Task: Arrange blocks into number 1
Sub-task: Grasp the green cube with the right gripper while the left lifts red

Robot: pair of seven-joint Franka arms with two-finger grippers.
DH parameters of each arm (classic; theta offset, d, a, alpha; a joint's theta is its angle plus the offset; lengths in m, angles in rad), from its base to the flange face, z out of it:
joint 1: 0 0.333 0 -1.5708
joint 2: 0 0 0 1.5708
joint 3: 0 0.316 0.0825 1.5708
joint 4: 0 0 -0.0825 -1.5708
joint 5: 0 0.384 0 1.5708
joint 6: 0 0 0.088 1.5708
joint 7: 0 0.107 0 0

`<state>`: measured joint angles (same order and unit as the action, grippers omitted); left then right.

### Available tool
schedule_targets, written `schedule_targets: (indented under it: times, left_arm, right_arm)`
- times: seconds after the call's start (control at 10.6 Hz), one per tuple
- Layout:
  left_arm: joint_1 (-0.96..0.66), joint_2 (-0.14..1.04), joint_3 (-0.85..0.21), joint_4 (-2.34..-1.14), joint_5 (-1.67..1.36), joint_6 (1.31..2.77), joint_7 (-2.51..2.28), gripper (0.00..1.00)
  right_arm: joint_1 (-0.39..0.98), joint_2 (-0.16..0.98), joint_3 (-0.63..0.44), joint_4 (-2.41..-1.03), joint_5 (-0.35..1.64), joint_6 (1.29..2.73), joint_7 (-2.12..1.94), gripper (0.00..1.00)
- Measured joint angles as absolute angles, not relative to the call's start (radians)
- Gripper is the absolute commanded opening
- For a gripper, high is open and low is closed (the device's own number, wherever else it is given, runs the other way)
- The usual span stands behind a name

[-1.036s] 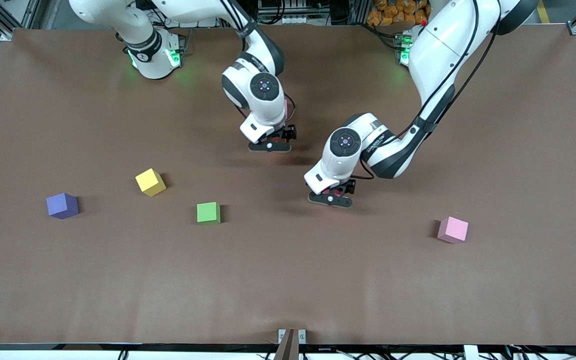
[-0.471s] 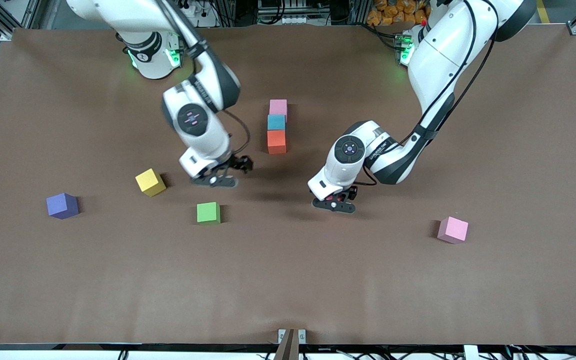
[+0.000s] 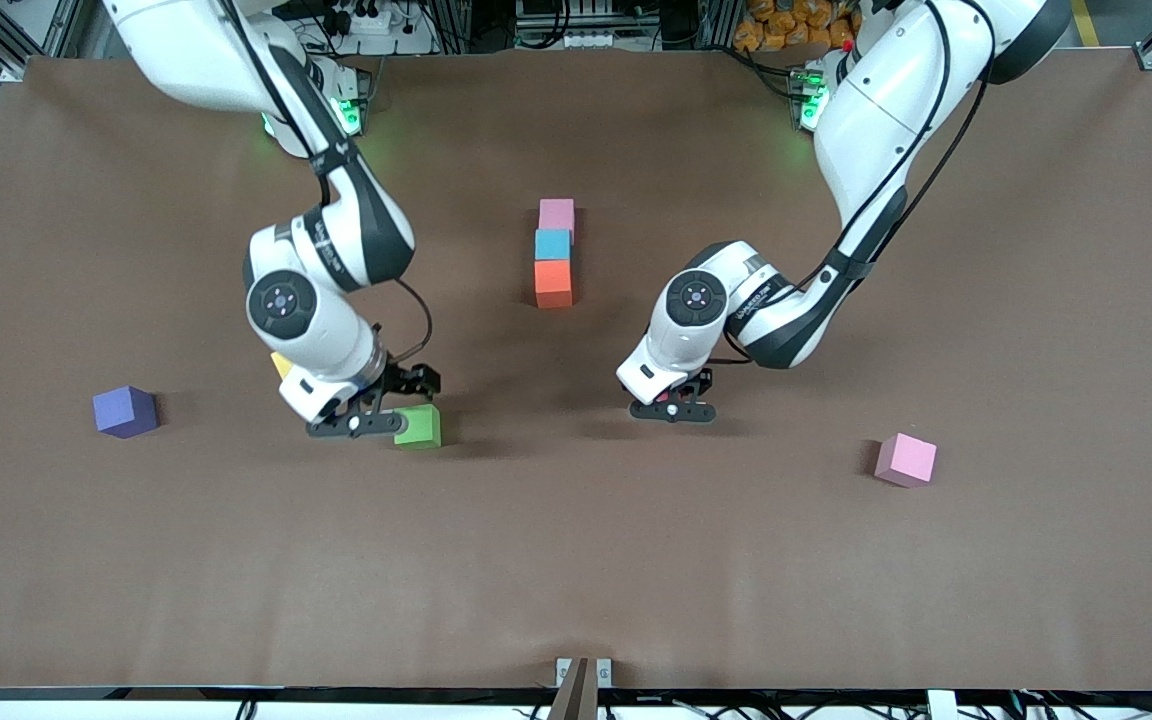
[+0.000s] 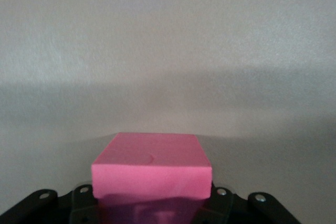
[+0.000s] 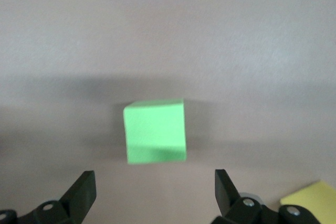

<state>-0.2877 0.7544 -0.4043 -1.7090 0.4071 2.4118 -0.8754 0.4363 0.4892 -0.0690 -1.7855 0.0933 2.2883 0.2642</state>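
Three blocks [image 3: 554, 246] already lined up — right gripper [image 3: 366, 424] spread wide above the green block [image 3: 420, 425], left gripper [image 3: 674, 408] clamped on a pink block [image 4: 152, 166] — both still to place.

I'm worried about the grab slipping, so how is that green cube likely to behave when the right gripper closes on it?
The green cube looks matte with flat faces, so it probably grips without slipping and won't roll. It sits nearly square to the open right gripper, so it should twist little as the fingers close. It's likely light.
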Motion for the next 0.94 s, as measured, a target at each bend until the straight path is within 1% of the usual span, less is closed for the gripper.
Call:
schedule_targets:
  times: [0.19,0.38,0.47,0.66,0.94]
  left_arm:
    - [-0.340,0.730,-0.415,-1.707,0.408,2.332,-1.019,0.00]
    - [-0.409,0.673,-0.445,-1.725,0.409,2.258,-1.168,0.00]
    - [-0.425,0.639,-0.486,-1.748,0.409,2.228,-1.235,0.00]
    - [-0.429,0.582,-0.601,-1.801,0.409,2.168,-1.358,0.00]
    - [-0.416,0.561,-0.786,-1.875,0.409,2.133,-1.520,0.00]
  right_arm:
    - [0.441,0.552,-0.092,-1.730,0.094,2.299,0.262,1.00]
    - [0.445,0.591,-0.098,-1.710,0.094,2.335,0.261,1.00]
    - [0.450,0.599,-0.098,-1.708,0.094,2.343,0.261,1.00]
    - [0.463,0.605,-0.099,-1.705,0.095,2.342,0.261,1.00]
    - [0.469,0.624,-0.100,-1.711,0.095,2.340,0.261,1.00]
